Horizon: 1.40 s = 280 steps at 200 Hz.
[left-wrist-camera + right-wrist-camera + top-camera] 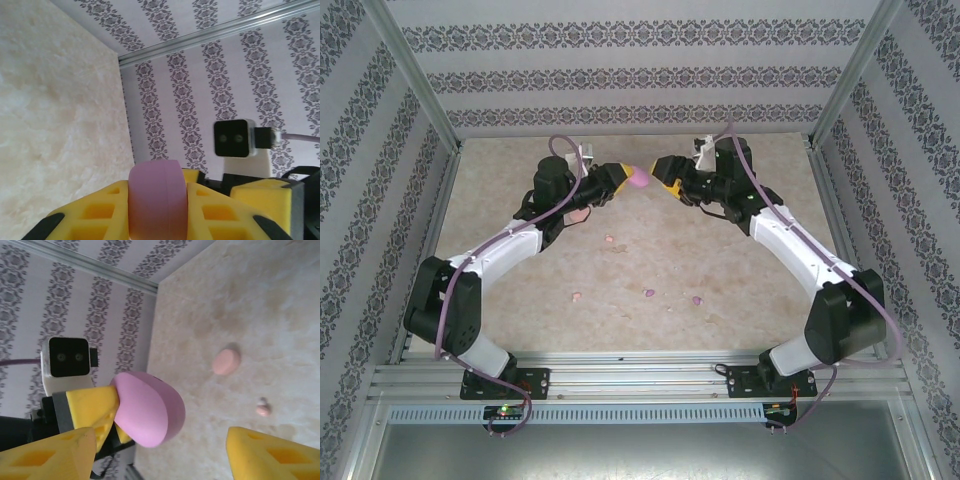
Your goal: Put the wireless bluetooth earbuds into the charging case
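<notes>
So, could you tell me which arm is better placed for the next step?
Right, probably. The left gripper is clamped on the purple case, held aloft, while the right gripper is open, empty and facing it, free to open it.

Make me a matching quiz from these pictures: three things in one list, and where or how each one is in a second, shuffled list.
Column one:
1. purple oval case
2. salmon-pink oval case
3. right claw

Column two:
A. open
B. clamped in the left claw
C. lying on the marbled tabletop

Pairs: 1-B, 2-C, 3-A.
</notes>
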Available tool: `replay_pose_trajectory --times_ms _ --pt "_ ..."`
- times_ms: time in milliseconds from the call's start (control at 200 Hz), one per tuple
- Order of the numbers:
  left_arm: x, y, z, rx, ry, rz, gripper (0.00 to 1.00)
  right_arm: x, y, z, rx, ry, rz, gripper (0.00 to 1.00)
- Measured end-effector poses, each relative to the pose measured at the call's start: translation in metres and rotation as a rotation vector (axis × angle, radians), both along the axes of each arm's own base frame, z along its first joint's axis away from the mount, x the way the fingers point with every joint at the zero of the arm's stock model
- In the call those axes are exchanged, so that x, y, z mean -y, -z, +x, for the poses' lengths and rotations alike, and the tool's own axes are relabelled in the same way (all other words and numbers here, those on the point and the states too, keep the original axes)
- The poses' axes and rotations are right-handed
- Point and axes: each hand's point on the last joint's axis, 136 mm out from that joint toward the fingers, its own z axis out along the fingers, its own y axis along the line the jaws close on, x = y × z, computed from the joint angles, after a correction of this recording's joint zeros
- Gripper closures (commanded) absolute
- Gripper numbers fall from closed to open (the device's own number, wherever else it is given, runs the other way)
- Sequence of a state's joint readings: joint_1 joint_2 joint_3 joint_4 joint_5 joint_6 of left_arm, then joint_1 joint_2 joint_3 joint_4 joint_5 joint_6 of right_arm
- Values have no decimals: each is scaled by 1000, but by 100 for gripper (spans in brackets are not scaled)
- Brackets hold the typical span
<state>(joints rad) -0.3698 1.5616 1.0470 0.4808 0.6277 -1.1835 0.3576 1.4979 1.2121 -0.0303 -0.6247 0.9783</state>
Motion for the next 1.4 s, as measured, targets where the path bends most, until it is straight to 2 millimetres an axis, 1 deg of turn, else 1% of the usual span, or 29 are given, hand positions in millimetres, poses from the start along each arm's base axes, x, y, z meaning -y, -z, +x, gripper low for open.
replay_pose_trajectory --times_ms 175,330,455,545,610,699,784,834,909,1034,1074,1184,1294,1399 --pt "0 -14 -2 18 -7 -34 79 -9 -9 5 -23 -15 98 40" --pt "0 -23 -2 23 -12 -70 79 -19 -16 5 -26 -35 150 43" --pt "3 -29 -3 28 -12 -97 79 -26 -18 4 -33 -52 180 43" --pt "3 -32 -3 27 -13 -111 79 -31 -18 4 -37 -63 201 46" --pt "3 -32 -3 25 -17 -118 79 -34 -19 5 -39 -74 214 53" --pt "1 -31 -3 17 -27 -122 79 -37 -20 4 -43 -79 228 65" --pt "-1 -35 -3 20 -40 -129 78 -38 -23 4 -44 -85 242 75" --pt "-3 -38 -5 27 -45 -131 75 -39 -25 3 -42 -90 251 80" --pt "-5 -43 -7 49 -48 -117 64 -41 -30 1 -35 -105 267 85" --pt "-7 -45 -18 111 -30 -29 44 -43 -32 -2 -40 -127 274 86" --pt "-8 -46 -23 146 -20 10 41 -43 -31 -3 -47 -131 276 86" --pt "-18 -59 -39 313 -4 137 28 -40 -31 -8 -72 -151 277 86" --pt "-27 -79 -61 535 13 269 22 -29 -28 -13 -115 -159 258 86" --pt "-28 -93 -83 747 63 389 14 -23 -28 -22 -148 -173 233 85"
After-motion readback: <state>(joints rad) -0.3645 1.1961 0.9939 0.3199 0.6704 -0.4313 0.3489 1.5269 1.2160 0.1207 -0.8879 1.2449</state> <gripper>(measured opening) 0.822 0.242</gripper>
